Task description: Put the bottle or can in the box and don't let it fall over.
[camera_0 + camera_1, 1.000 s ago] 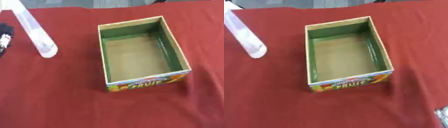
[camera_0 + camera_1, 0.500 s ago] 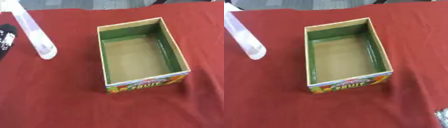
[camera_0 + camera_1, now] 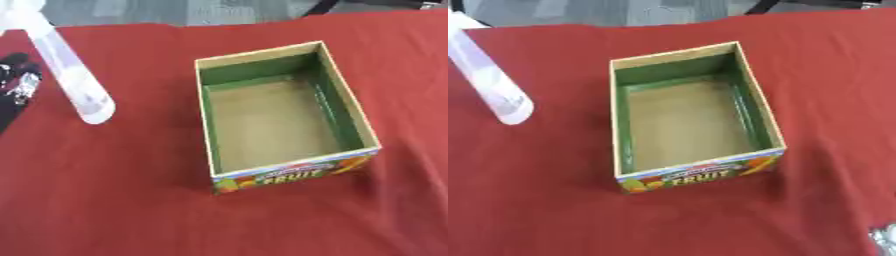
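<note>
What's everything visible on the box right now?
The box is an open-topped rectangular carton, apparently cardboard. Its inner walls are green, its floor plain tan, its rim pale. The near outer face carries a colourful fruit print with the word FRUIT. It sits upright on the red tablecloth, slightly askew to the table edge, right of the clear bottle and apart from it. Nothing shows inside, and neither hand touches it.

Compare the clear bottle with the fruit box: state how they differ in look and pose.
The bottle is pale, see-through, tall and narrow; the box is opaque cardboard, low and wide, green inside with a colourful fruit label on its near side. The bottle stands to the box's left, apart from it; the box lies flat, open-topped and empty. Both rest on the red tablecloth.
</note>
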